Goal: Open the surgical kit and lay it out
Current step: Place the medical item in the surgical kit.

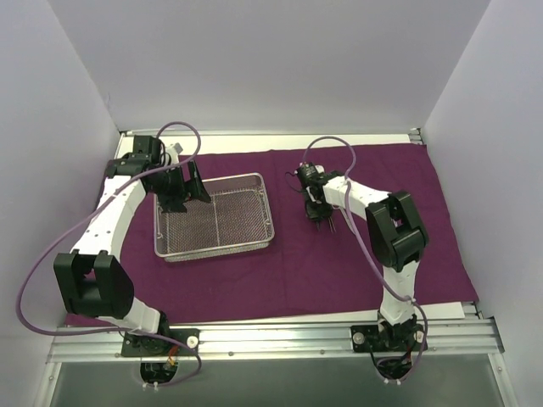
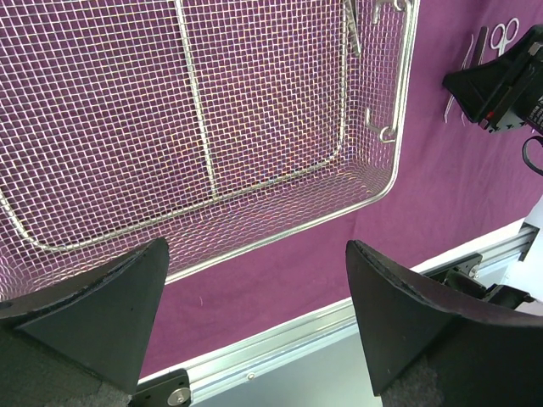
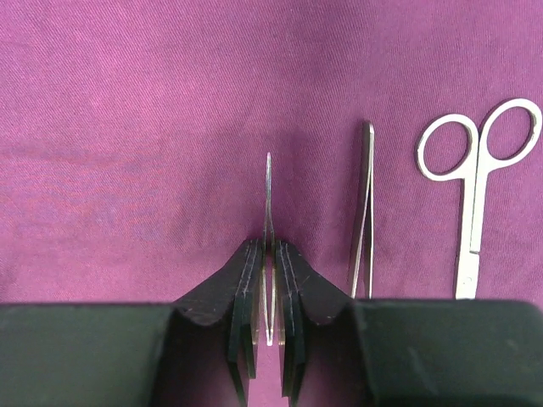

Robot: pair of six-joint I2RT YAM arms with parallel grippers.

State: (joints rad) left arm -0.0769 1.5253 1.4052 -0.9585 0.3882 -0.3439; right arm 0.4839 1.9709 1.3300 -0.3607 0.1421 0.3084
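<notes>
You're midway, I'd judge: cloth wrap (image 1: 339,263) spread, forceps (image 3: 365,212) and scissors (image 3: 475,170) at 3 o'clock of your right gripper (image 3: 270,254) clamping a thin tool (image 3: 268,195); your left gripper (image 2: 256,254) gapes empty, tray (image 1: 217,251) holding instruments (image 2: 350,30)

Mesh tray (image 1: 216,248), forceps (image 3: 363,212) and scissors (image 3: 471,212) lie on spread purple cloth (image 1: 339,263), another thin instrument (image 3: 268,186) pinched in the right claw (image 3: 270,246).

dark purple cloth wrap (image 1: 339,263), silver wire-mesh tray (image 1: 214,250), steel scissors (image 3: 477,170), black pincer (image 3: 270,292)

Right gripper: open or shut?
Shut: right gripper fingers pinch a thin steel instrument, tip poking out over the purple cloth.
</notes>
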